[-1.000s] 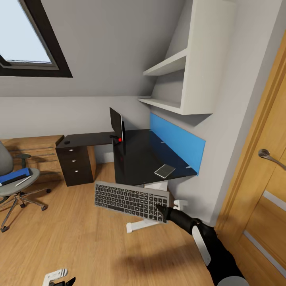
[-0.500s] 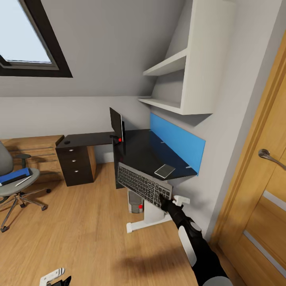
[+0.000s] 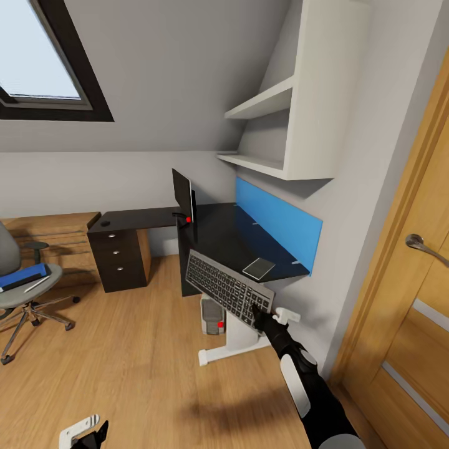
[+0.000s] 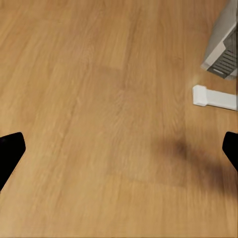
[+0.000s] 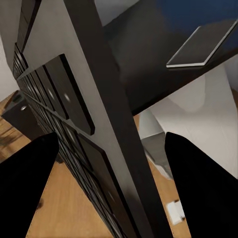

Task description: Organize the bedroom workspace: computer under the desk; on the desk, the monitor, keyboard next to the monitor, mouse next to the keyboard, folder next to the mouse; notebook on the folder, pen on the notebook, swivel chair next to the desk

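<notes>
My right gripper (image 3: 257, 313) is shut on the near right end of the long grey keyboard (image 3: 228, 289). It holds the keyboard tilted in the air over the front edge of the glossy black desk (image 3: 215, 240). In the right wrist view the keyboard (image 5: 74, 124) stands edge-on between the two dark fingers (image 5: 29, 188). The monitor (image 3: 184, 199) stands edge-on on the desk. The computer (image 3: 212, 318), with a red light, sits under the desk. At far left the grey swivel chair (image 3: 28, 298) carries the blue folder (image 3: 22, 275) and a pale pen (image 3: 37, 284). My left gripper (image 3: 84, 435) hangs low and open over the floor.
A small flat dark slab with a silver rim (image 3: 259, 268) lies on the desk near the blue wall panel (image 3: 277, 227). White shelves (image 3: 265, 103) hang above. A wooden door (image 3: 405, 299) is at right and a wooden dresser (image 3: 53, 240) behind the chair. The desk's white foot (image 4: 213, 96) rests on the wooden floor.
The right arm swung the keyboard up from low beside the desk to its front edge, then a little higher. The left gripper shifted slightly.
</notes>
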You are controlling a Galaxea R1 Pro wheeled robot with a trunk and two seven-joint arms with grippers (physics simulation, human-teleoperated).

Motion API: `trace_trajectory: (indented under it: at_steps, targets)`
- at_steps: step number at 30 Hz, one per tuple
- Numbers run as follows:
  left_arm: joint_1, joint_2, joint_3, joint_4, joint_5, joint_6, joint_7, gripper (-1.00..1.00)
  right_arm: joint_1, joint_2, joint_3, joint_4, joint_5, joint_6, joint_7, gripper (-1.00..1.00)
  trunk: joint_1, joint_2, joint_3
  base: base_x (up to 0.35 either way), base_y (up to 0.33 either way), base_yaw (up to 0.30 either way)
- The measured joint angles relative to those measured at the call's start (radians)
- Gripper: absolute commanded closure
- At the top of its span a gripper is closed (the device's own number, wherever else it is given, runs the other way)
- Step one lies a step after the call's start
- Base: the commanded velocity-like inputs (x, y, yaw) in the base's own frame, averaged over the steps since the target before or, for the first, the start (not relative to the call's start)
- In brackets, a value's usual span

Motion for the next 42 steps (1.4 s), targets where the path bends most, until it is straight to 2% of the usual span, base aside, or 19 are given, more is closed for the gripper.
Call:
trace_trajectory:
  at_steps: [4,8,11,13,14,15,16,18,19,20,21,24,28,31,33,37,42]
  targets:
    - [0.009,-0.007,0.0,0.0,0.0,-0.059,0.0,-1.0,0.0,0.0,0.0,-0.001,-0.019,0.005,0.0,1.0,0.0,0.0,0.0,0.0,0.0,0.0]
    - [0.034,-0.01,-0.001,0.0,-0.002,-0.141,-0.009,-1.0,0.0,0.0,0.0,-0.001,-0.057,0.02,0.0,1.0,0.0,0.0,0.0,0.0,0.0,0.0]
    - [0.063,-0.015,-0.002,0.0,-0.003,-0.224,-0.019,-1.0,0.0,0.0,0.0,-0.001,-0.09,0.063,0.001,1.0,0.0,0.0,0.0,0.0,0.0,0.0]
    - [0.072,-0.017,-0.002,0.0,-0.004,-0.245,-0.022,-1.0,0.0,0.0,-0.001,-0.002,-0.106,0.092,0.001,1.0,0.0,0.0,0.0,0.0,0.0,0.0]
    - [0.077,-0.019,-0.002,0.0,-0.004,-0.256,-0.024,-1.0,0.0,0.0,-0.004,-0.002,-0.13,0.124,0.001,1.0,0.0,0.0,0.0,0.0,0.0,0.0]
    - [0.079,-0.021,-0.002,0.0,-0.004,-0.261,-0.025,-1.0,0.0,0.0,-0.008,-0.002,-0.146,0.141,0.001,1.0,0.0,0.0,0.0,0.0,0.0,0.0]
    - [0.082,-0.023,-0.002,0.0,-0.004,-0.266,-0.026,-1.0,0.0,0.0,-0.017,-0.002,-0.185,0.173,0.001,1.0,0.0,0.0,0.0,0.0,0.0,0.0]
    - [0.084,-0.024,-0.002,0.0,-0.004,-0.269,-0.026,-1.0,0.0,0.0,-0.029,-0.002,-0.229,0.204,0.001,1.0,0.0,0.0,0.0,0.0,0.0,0.0]
    - [0.085,-0.025,-0.002,0.0,-0.004,-0.27,-0.026,-1.0,0.0,0.0,-0.037,-0.003,-0.275,0.232,0.002,1.0,0.0,0.0,0.0,0.0,0.0,0.0]
    - [0.086,-0.026,-0.002,0.0,-0.004,-0.27,-0.025,-1.0,0.0,-0.004,-0.04,-0.003,-0.294,0.246,0.002,1.0,0.0,0.0,0.0,0.0,0.0,0.0]
    - [0.086,-0.026,-0.002,0.0,-0.004,-0.27,-0.025,-1.0,0.0,-0.017,-0.045,-0.003,-0.331,0.268,0.002,1.0,0.0,0.0,0.0,0.0,0.0,0.0]
    - [0.087,-0.027,-0.002,0.0,-0.004,-0.271,-0.024,-1.0,0.0,-0.042,-0.051,-0.003,-0.391,0.298,0.003,1.0,0.0,0.0,0.0,0.0,0.0,0.0]
    - [0.087,-0.032,-0.003,0.0,-0.005,-0.27,-0.024,-1.0,0.0,-0.067,-0.054,-0.003,-0.466,0.312,0.004,1.0,0.0,0.0,0.0,0.0,0.0,0.0]
    - [0.088,-0.042,-0.003,0.0,-0.005,-0.269,-0.023,-1.0,0.0,-0.093,-0.056,-0.002,-0.55,0.317,0.004,1.0,0.0,0.0,0.0,0.0,0.0,0.0]
    - [0.088,-0.045,-0.002,0.0,-0.005,-0.268,-0.023,-1.0,0.0,-0.108,-0.055,-0.001,-0.589,0.318,0.004,1.0,0.0,0.0,0.0,0.0,0.006,0.0]
    - [0.087,-0.048,-0.002,0.0,-0.004,-0.268,-0.023,-1.0,0.0,-0.121,-0.053,0.001,-0.623,0.318,0.004,1.0,0.0,0.0,0.0,0.047,0.143,0.0]
    - [0.087,-0.053,-0.004,0.0,-0.005,-0.269,-0.023,-1.0,0.0,-0.124,-0.052,0.004,-0.632,0.317,0.004,1.0,0.0,0.0,0.0,0.106,0.27,0.0]
